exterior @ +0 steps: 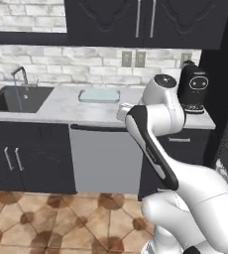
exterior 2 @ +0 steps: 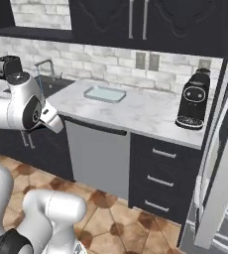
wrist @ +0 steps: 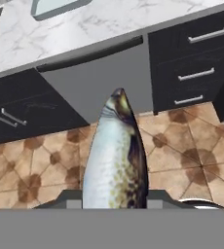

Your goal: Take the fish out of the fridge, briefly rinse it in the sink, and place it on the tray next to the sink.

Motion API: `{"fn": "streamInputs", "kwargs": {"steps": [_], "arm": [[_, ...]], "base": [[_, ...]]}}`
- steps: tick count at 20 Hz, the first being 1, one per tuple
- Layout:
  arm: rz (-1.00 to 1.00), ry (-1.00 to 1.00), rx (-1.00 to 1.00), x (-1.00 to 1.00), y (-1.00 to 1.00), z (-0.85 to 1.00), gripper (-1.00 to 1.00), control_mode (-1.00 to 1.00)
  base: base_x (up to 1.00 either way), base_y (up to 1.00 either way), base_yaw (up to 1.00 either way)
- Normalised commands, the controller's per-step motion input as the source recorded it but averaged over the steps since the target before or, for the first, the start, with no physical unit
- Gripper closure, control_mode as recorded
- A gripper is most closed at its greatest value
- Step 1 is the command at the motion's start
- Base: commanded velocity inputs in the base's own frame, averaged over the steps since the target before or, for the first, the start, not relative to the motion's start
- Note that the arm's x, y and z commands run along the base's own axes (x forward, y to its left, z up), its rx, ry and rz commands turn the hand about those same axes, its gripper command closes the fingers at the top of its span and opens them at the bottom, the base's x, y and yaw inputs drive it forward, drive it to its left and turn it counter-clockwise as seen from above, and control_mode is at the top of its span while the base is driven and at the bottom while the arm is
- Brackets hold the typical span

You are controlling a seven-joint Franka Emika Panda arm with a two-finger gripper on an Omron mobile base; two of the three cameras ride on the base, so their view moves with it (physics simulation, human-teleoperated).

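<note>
The hand is closed on the fish, which juts out from between the fingers above the tiled floor, in front of the grey dishwasher panel. On the marble worktop the tray sits with nothing visible in it, to the right of the sink; the sink's black basin looks bare too.

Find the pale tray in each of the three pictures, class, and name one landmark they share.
Left base view: the tray lies mid-counter, right of the sink.
Right base view: tray upper centre, on the counter.
Hand view: tray at the top edge, cut off.
Shared landmark: grey dishwasher front below it.
</note>
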Motion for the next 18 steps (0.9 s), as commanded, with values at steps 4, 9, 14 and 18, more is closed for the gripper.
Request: {"fn": "streamInputs", "kwargs": {"steps": [4, 9, 14, 18], "arm": [[0.00, 0.00, 0.00, 0.00, 0.00, 0.00, 1.00, 1.00], [0.00, 0.00, 0.00, 0.00, 0.00, 0.00, 1.00, 1.00], [0.00, 0.00, 0.00, 0.00, 0.00, 0.00, 1.00, 1.00], [0.00, 0.00, 0.00, 0.00, 0.00, 0.00, 1.00, 1.00]], "base": [[0.08, 1.00, -0.28], [0.29, 1.00, -0.36], [0.37, 1.00, -0.42], [0.33, 1.00, -0.39]]}}
